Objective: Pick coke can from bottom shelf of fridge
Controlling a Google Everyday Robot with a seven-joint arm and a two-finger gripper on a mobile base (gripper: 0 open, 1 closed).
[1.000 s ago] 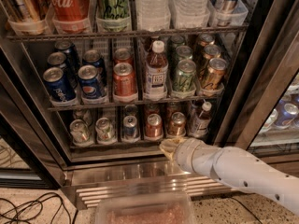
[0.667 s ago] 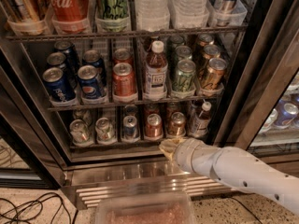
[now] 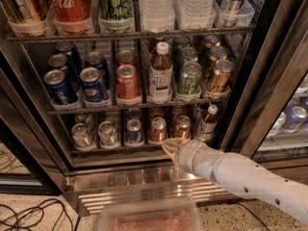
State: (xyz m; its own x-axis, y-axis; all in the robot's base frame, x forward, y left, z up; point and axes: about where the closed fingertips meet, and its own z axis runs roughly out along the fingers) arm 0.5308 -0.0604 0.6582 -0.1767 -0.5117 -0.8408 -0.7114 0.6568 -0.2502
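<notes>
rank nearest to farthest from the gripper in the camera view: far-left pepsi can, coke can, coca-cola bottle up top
The gripper sits just below the bottom shelf, at its front.
1. coke can, just above the gripper, slightly left.
2. pepsi can, one row up, far left.
3. coca-cola bottle, top row, left.

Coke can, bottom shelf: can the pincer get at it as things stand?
Probably yes: the pincer hovers just before the coke can at the front of the bottom shelf, nothing between them, though neighbouring cans crowd it.
</notes>
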